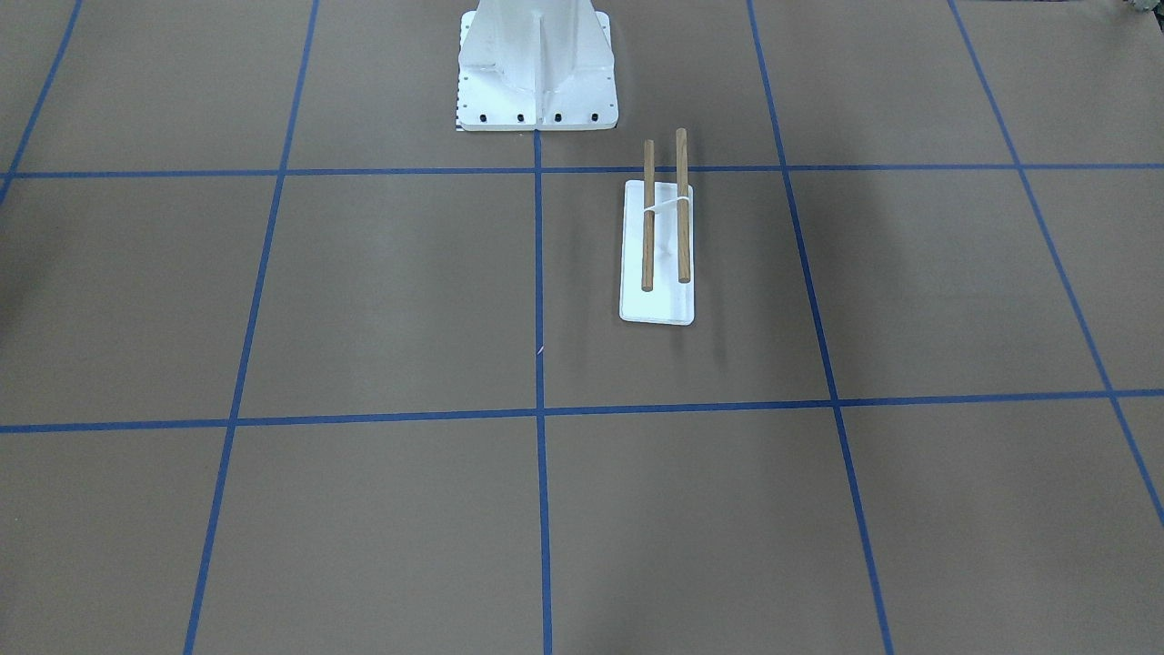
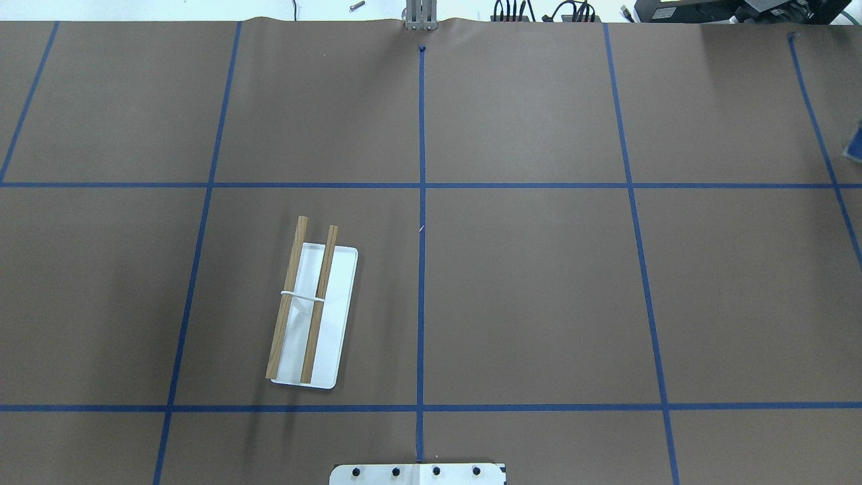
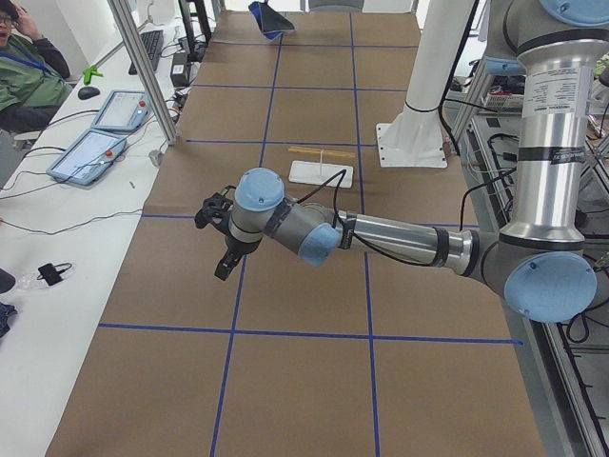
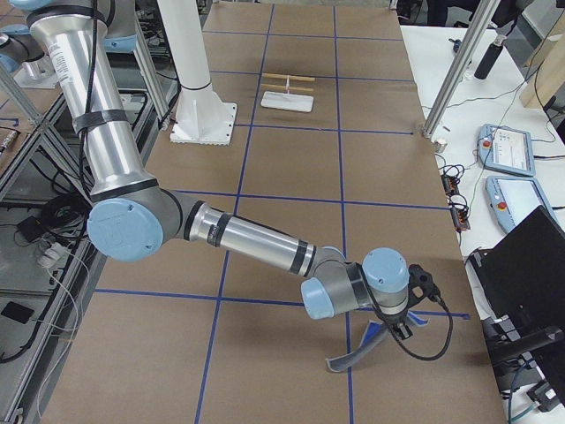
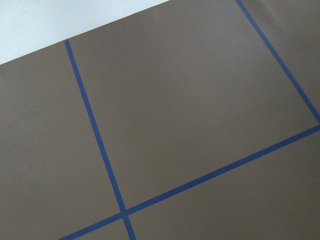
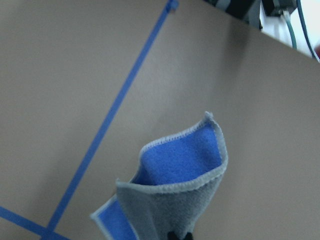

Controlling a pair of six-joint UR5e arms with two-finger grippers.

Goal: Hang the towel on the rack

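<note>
One edge of the towel (image 6: 180, 165) is hanging pinched in the closed right gripper (image 4: 400, 330), far from the rack (image 2: 340, 310), likely needing a high carry.

Grey/blue towel (image 6: 175, 167) aloft; rack (image 2: 340, 306) upright.

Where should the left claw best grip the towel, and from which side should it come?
Probably the stitched free edge of the towel, opposite the right claw, approached from that open end: the layers gape there, while the held end is bunched.
</note>
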